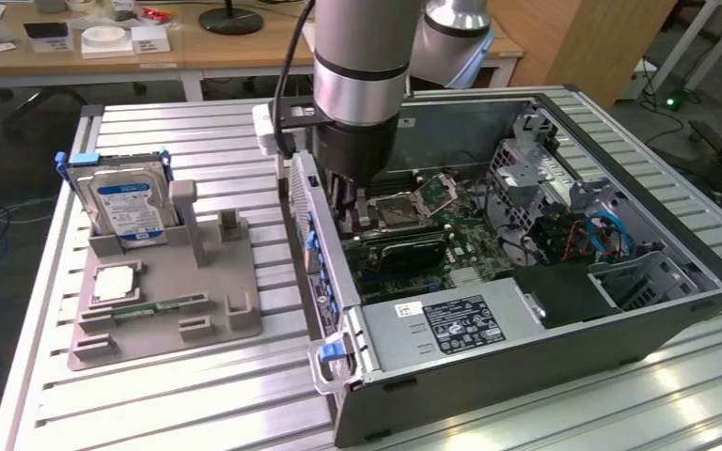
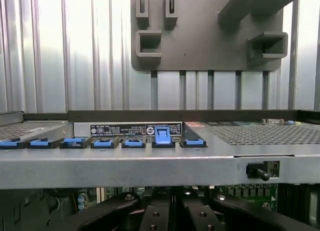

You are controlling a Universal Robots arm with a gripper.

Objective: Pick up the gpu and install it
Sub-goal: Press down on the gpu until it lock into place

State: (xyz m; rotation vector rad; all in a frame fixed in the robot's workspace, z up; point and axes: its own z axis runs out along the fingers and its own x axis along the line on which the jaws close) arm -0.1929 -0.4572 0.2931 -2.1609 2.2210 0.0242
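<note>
Tool [image 1: 358, 218]: clenched, reaching down inside the open computer case [image 1: 662, 310], its fingers [image 2: 155, 216] pressed together over the motherboard [image 1: 443, 246].
Gpu [image 1: 393, 254]: dark card lying low on the motherboard just beside the tool tips; whether the fingers grip it cannot be told.
Case rear wall [image 2: 150, 166]: row of blue slot clips [image 2: 162, 136].
Grey holder tray [image 1: 166, 301]: on the worktop [image 1: 148, 404], holding an upright hard drive [image 1: 129, 209].

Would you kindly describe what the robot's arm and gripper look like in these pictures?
The arm is a thick silver-grey metal cylinder with a dark band near its lower end and a black cable running down its side. Below it sits a black gripper, whose black fingers carry small round screws in the wrist view.
</note>
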